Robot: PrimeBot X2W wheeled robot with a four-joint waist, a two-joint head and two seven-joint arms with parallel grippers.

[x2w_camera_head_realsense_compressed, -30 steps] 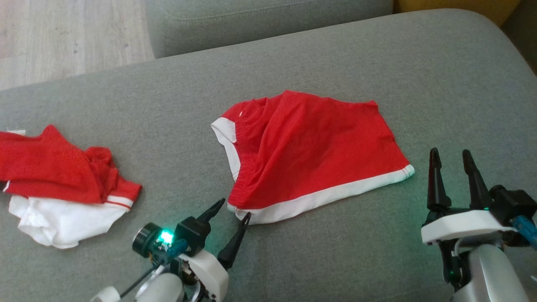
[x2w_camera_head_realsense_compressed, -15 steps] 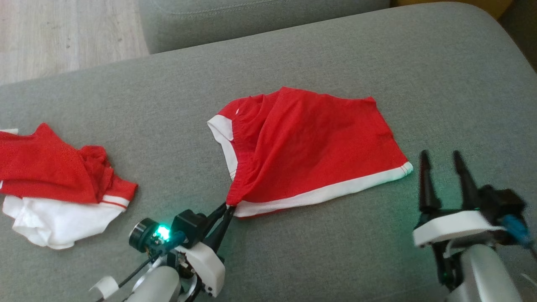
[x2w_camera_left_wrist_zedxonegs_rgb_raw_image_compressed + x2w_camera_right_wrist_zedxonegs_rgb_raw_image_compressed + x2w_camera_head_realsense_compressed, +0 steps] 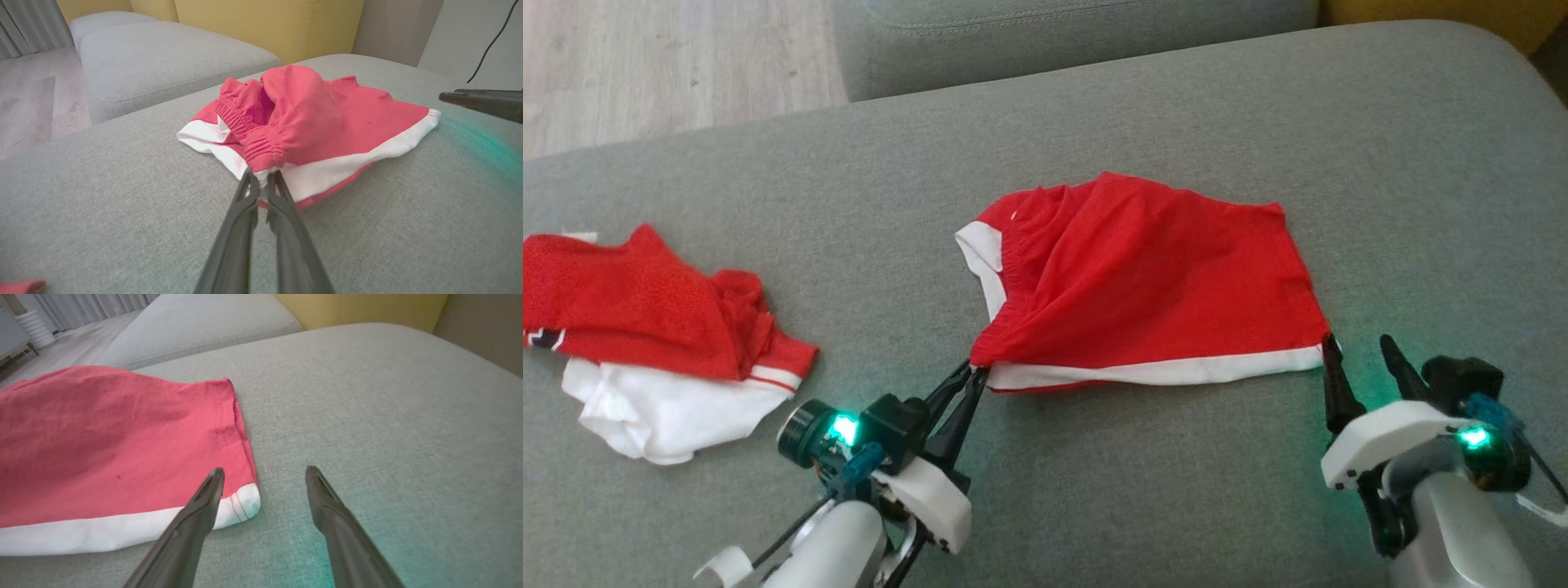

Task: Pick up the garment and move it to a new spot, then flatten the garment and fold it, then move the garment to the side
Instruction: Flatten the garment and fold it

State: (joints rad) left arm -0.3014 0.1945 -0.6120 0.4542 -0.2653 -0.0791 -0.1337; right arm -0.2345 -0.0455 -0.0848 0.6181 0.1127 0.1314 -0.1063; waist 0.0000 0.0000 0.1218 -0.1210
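The garment (image 3: 1152,282), red shorts with a white hem band, lies on the grey cushion (image 3: 1094,122) at the middle of the head view. My left gripper (image 3: 974,371) is shut on the garment's near left corner, at the gathered waistband (image 3: 261,153), and that corner is pulled up off the cushion. My right gripper (image 3: 1357,345) stands open at the garment's near right corner (image 3: 245,504). Its left fingertip (image 3: 216,475) is over the white hem and its right fingertip (image 3: 312,473) is over bare cushion.
A second heap of red and white clothing (image 3: 654,335) lies at the cushion's left. Another grey cushion (image 3: 1054,33) and a wooden floor (image 3: 670,65) lie beyond. A yellow sofa back (image 3: 261,24) rises at the far side.
My left gripper closed on the garment's near left corner and lifted it slightly away from me. My right gripper moved in to the near right corner, still open. The camera shifted a little.
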